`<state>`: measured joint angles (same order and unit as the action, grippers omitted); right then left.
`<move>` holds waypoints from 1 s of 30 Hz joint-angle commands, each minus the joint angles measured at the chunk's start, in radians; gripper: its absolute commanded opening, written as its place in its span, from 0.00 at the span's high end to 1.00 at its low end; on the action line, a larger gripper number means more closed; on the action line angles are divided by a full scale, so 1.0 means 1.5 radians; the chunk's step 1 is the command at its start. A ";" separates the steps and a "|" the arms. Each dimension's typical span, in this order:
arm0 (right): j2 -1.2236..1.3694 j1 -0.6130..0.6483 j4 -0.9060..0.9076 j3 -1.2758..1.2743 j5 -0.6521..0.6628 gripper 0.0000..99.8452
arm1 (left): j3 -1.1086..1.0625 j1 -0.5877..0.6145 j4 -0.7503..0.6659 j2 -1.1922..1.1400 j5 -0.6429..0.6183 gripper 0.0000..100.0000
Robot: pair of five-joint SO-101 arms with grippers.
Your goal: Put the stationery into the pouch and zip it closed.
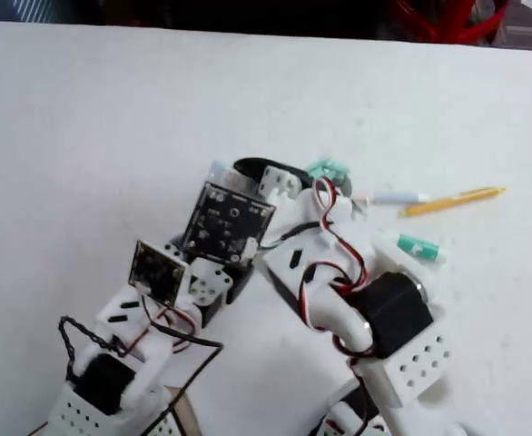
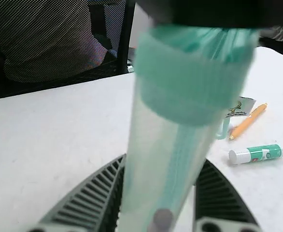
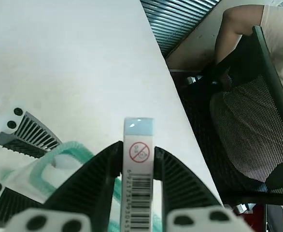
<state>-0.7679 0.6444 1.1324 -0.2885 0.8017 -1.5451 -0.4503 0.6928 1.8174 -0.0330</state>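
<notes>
The pouch (image 2: 180,111) is clear plastic with a teal band, and my left gripper (image 2: 156,205) is shut on it, holding it upright off the table. In the right wrist view my right gripper (image 3: 139,179) is shut on a slim white stick (image 3: 138,159) with a barcode label and a pale blue end. It sits just above the pouch's teal edge (image 3: 59,154). From above, both arms meet at the table's middle, with a bit of the pouch (image 1: 326,170) showing beyond them. An orange pen (image 1: 453,200), a pale blue pen (image 1: 398,196) and a green-and-white glue stick (image 1: 418,247) lie on the table.
The white table (image 1: 112,118) stretches wide and bare to the left and back. The glue stick (image 2: 257,153) and orange pen (image 2: 247,121) lie close to the right of the pouch. A black mesh chair (image 3: 257,130) with a seated person stands beyond the table's far edge.
</notes>
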 commanded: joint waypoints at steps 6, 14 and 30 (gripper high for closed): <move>0.022 0.001 0.088 0.129 0.018 0.98 | 0.032 0.005 0.001 0.007 -0.005 0.83; 0.022 -0.012 0.158 0.203 -0.019 0.98 | 0.032 0.005 0.001 0.007 -0.005 0.81; 0.076 -0.016 0.265 0.202 0.036 0.98 | 0.027 0.003 0.000 0.007 -0.005 0.82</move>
<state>-0.6943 0.6306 1.4530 -0.0230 0.7587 -1.5451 -0.4457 0.6928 1.8174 -0.0330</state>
